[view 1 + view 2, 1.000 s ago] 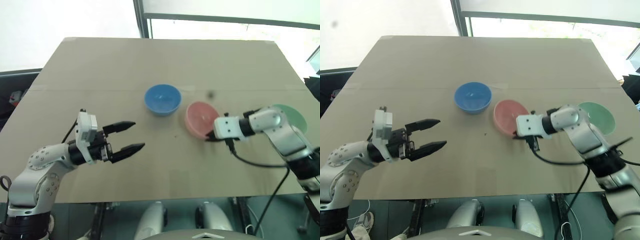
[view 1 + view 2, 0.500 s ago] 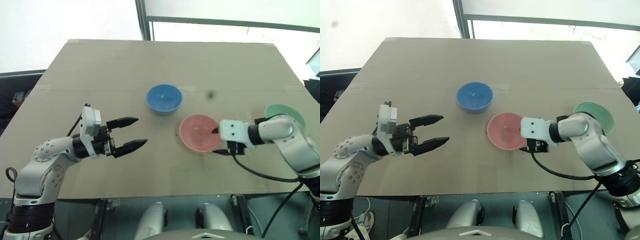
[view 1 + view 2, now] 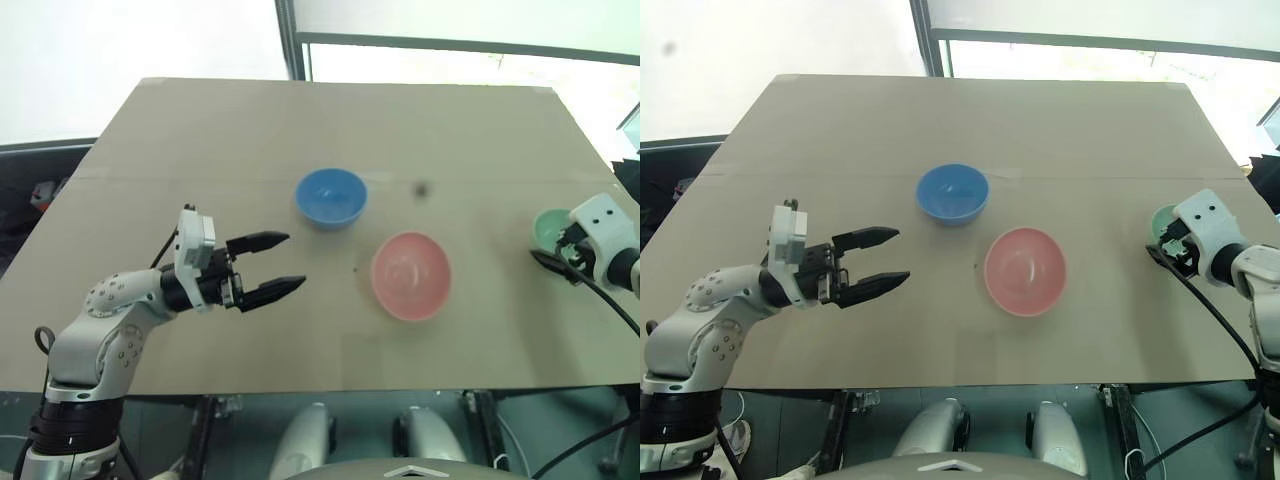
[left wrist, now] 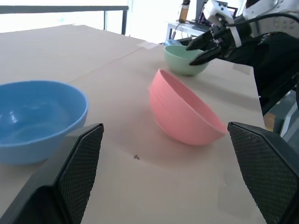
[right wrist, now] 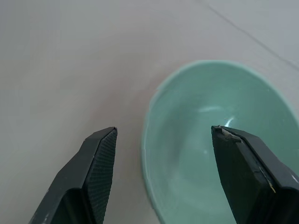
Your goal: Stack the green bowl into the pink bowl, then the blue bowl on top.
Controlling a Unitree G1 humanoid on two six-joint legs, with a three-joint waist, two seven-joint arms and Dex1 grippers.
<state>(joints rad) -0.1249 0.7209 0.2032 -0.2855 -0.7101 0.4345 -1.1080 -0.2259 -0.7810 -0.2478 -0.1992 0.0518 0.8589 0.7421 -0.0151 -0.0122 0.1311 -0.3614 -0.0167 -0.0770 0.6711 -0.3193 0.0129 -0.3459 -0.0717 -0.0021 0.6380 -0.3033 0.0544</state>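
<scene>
My right gripper (image 5: 163, 172) sits partly spread over the green bowl's (image 5: 219, 140) near rim at far right, left gripper (image 3: 270, 268) spread too, holding nothing.

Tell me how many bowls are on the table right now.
3. The blue bowl sits mid-table; the pink bowl lies nearer the robot, tilted; the green bowl is at the right edge, partly hidden by the right claw. None are stacked.
</scene>
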